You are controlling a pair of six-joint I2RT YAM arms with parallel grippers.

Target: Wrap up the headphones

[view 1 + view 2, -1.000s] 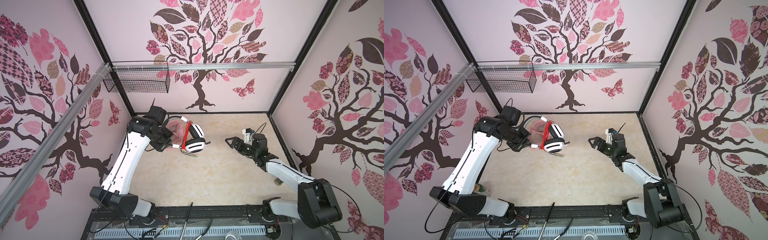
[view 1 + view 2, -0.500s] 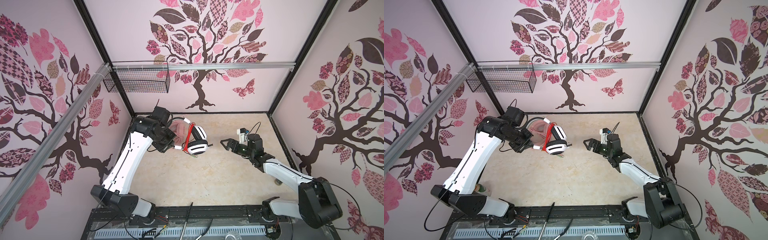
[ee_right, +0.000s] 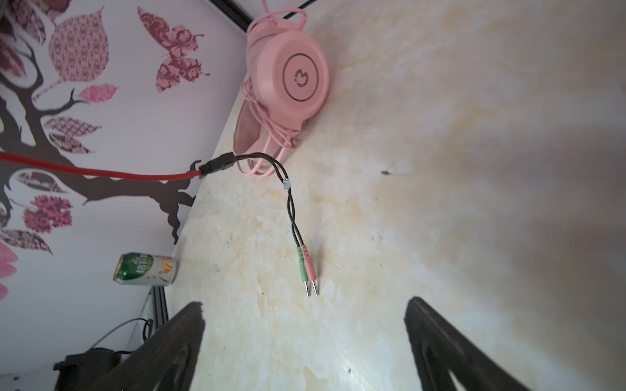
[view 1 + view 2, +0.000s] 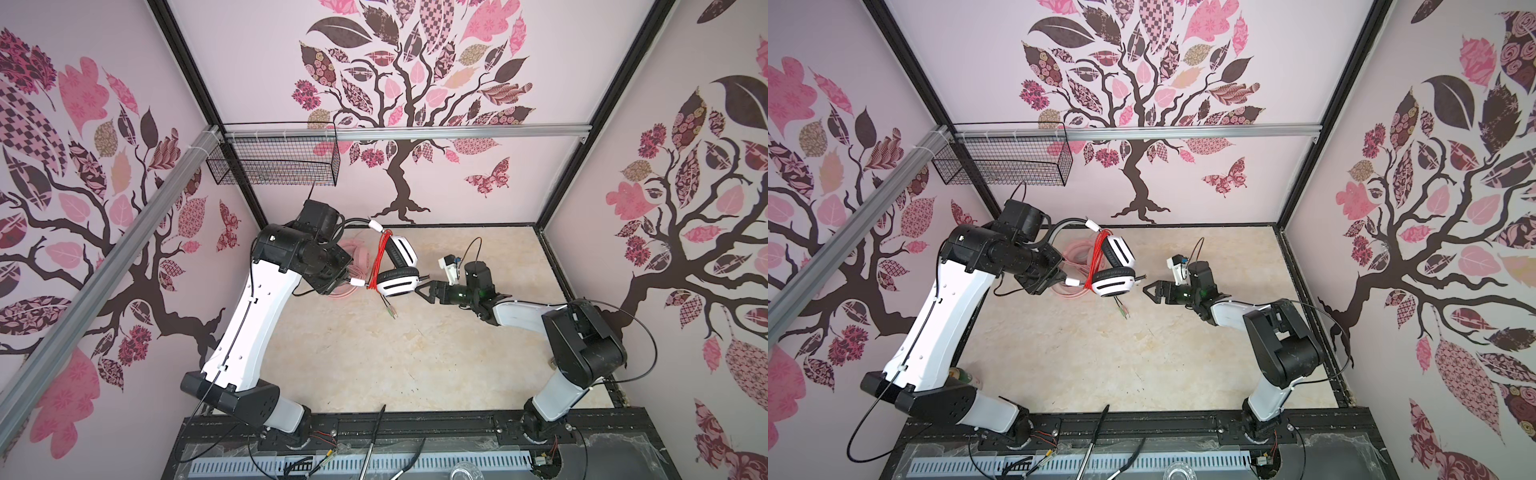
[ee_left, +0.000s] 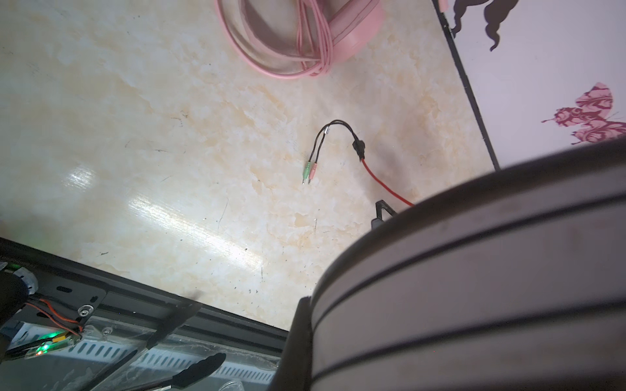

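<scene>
The right arm (image 4: 523,311) has swung in toward the middle of the surface (image 4: 374,365), and the left arm (image 4: 257,316) has lifted its load a little. The white-and-black headset (image 4: 400,283) hangs from the left tool (image 4: 344,277), which is clamped tight on its headband. The pink headset (image 4: 362,258) lies on the surface near the back left corner, its cord bundled round it. The right tool (image 4: 420,289), jaws wide with nothing between them, now sits just beside the lower earcup, where a second ago it stood well apart. The orange-red cord (image 4: 379,259) is looped many times across the headband, and only the short tail with the plugs (image 4: 390,312) hangs loose. The right tool is probably coming for that tail to finish the wrap.
</scene>
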